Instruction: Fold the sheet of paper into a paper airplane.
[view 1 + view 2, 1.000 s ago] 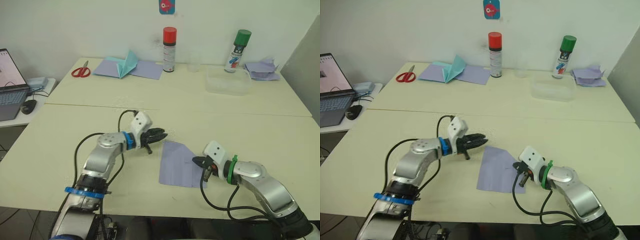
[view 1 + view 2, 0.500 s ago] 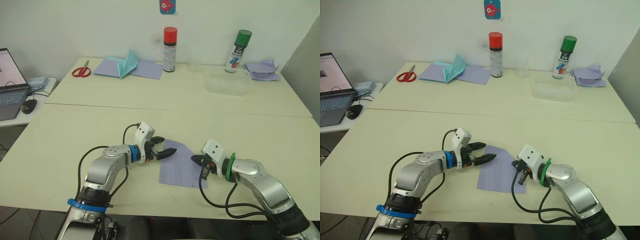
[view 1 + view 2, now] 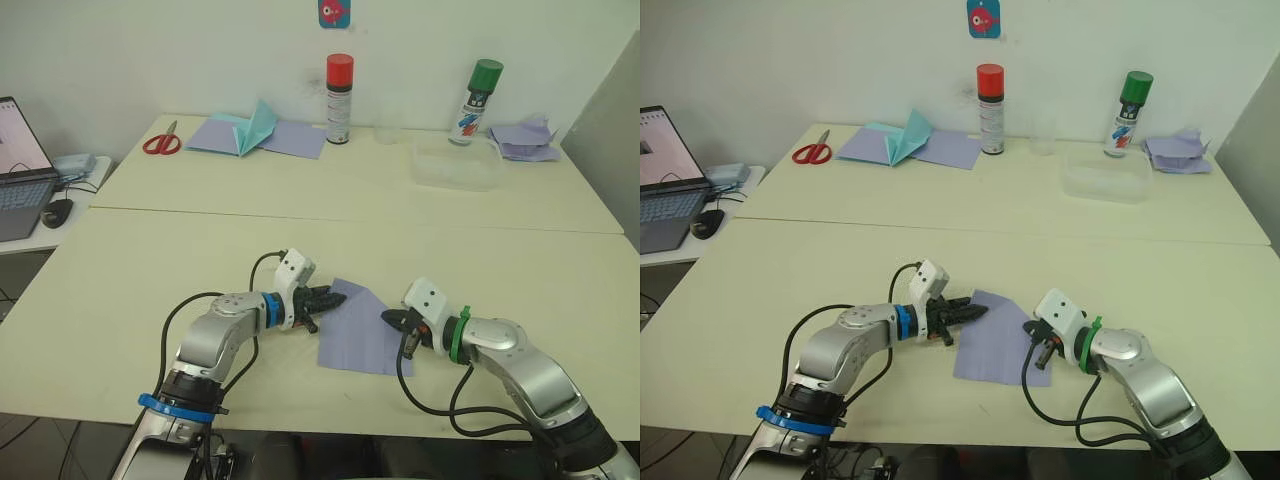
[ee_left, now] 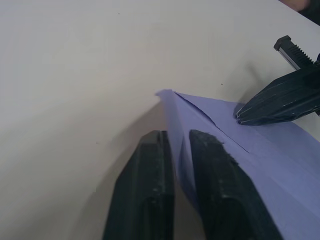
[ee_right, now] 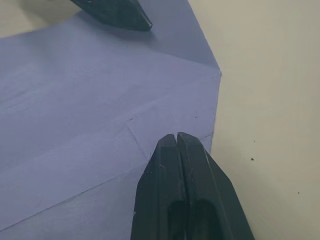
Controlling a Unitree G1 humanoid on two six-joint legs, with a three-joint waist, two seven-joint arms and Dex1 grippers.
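From the head camera I see the thin pale lavender sheet of paper [image 3: 360, 325] flat near the cream table's [image 3: 150, 260] front edge. Left wrist: my left gripper [image 4: 176, 142] pinches its raised edge. Right wrist: my right gripper [image 5: 178, 140], clenched, presses it down.

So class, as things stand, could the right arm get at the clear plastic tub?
Probably not without letting go: the right end effector is shut, pressing the sheet of paper, and the tub sits across the table near the wall.
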